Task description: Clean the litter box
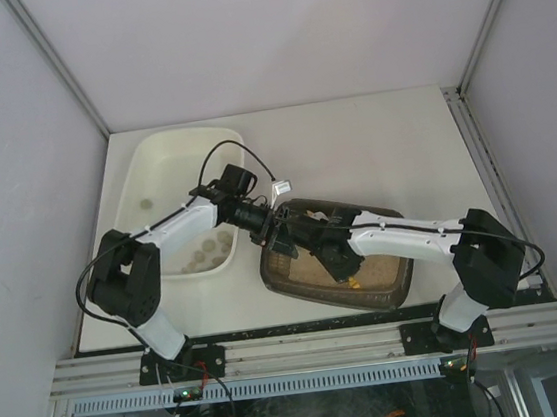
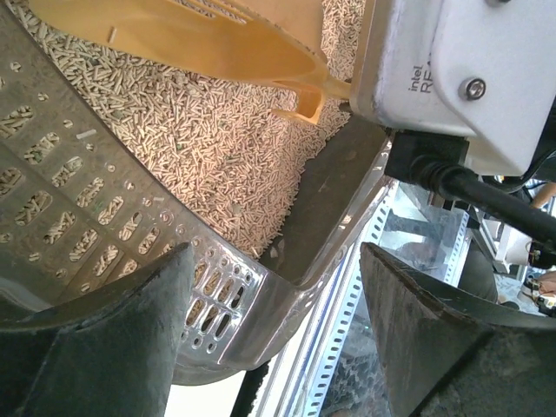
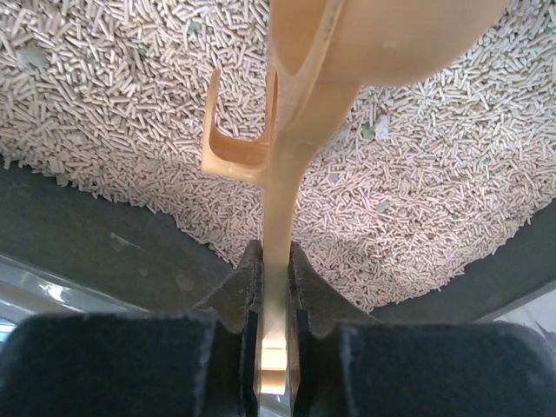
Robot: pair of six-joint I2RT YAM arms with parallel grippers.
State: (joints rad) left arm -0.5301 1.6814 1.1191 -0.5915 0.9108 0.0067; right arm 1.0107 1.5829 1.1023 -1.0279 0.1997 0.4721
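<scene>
Far left on the worktop [image 1: 372,147] is the big white tub [image 1: 167,161] with a few pale lumps in it, which I'm guessing is the dump spot. Next over, the left gripper [image 2: 276,261] hangs at the left end of the litter box [image 2: 334,195]. Its jaws are spread wide with the box rim between them, not pinched, so it's holding nothing. The box sits mid-worktop just right of the tub, full of beige pellets [image 3: 452,174]. The right gripper [image 3: 276,256] has its jaws clamped on the flat handle of a yellow-orange scoop [image 3: 391,35], bowl over the pellets.

So I'd call this the scooping step: tool in hand, nothing visibly lifted yet. The next move probably calls for pushing the bowl down into the pellets, raising it level, then swinging left to the tub. The left jaws might need to close on the rim so the box doesn't slide.

Only readable writing is "intel RE", cut off, on the white camera housing [image 2: 452,61].
</scene>
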